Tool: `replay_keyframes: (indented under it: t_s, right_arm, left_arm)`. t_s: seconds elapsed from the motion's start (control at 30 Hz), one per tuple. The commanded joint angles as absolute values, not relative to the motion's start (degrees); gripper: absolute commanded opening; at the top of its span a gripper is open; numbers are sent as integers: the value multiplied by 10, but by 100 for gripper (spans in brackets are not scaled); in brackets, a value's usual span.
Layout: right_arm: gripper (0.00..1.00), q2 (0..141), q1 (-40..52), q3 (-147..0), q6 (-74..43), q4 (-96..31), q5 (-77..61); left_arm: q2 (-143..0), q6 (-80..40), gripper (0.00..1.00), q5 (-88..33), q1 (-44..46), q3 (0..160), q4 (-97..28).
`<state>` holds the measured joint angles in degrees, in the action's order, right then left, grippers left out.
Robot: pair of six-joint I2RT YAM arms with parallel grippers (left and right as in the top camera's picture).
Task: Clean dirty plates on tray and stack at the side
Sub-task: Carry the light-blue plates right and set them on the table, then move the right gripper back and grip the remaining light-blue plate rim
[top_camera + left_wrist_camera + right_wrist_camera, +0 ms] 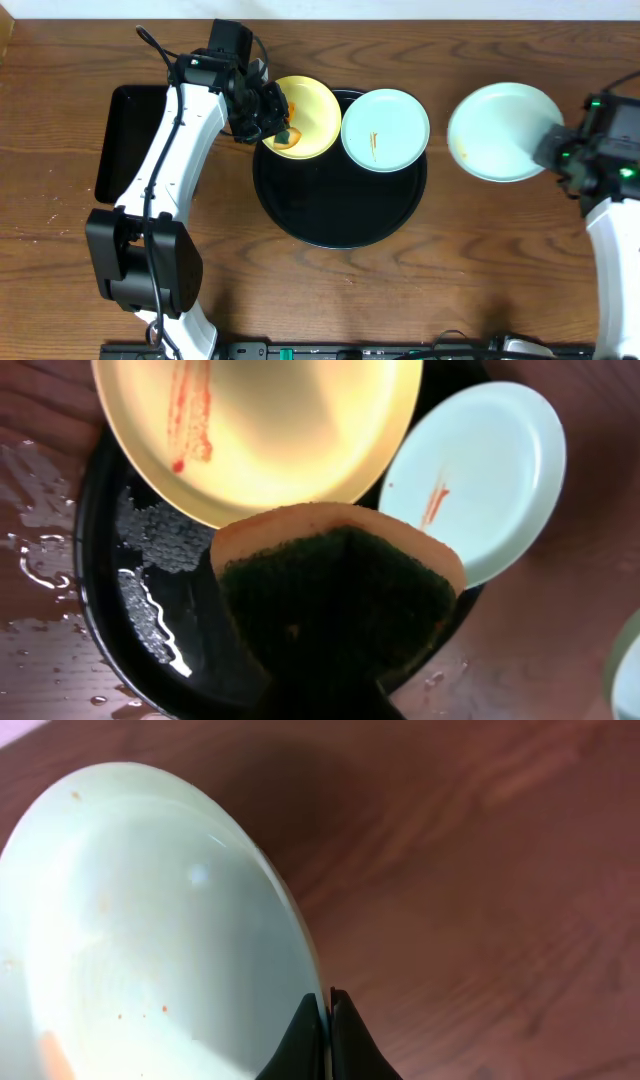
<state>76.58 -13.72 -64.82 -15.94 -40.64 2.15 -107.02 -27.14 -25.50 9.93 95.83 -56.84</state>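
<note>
A wooden surface (480, 260) is carrying a large round black tray (330, 215), seen from above, with a robot arm working at each side. The left fingers (272, 122) are clamping a sponge (335, 595), its dark green scouring face showing against a tan body. The sponge is hovering at the near left rim of the pale yellow plate (310, 115), which is sitting on the tray's upper left edge; whether sponge and plate are touching is unclear. A red-orange streak (190, 410) is marking the yellow plate. Just beside it, a mint-blue plate (385, 130) with a thin orange smear is resting on the tray's upper right part. Water beads are glistening on the tray's black floor. Off the tray, to the right, a second mint-blue plate (500, 130) is hanging tilted above the wood, speckled orange. The right fingers (327, 1020) are pinching together on its rim. A rectangular black tray (125, 140) is lying at the far left.
</note>
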Motion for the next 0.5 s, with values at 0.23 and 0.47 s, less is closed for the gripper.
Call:
replay_keyframes:
  t_s: [0.23,0.47]
  right_arm:
    - [1,908,-215,-626,-154,-363,-3]
    - [1,967,-255,-626,-154,-339,-10]
  left_arm:
    - [-1070,-266,8,-232,101,962,-571]
    - [-1070,-266,7,-228,101,962,-576]
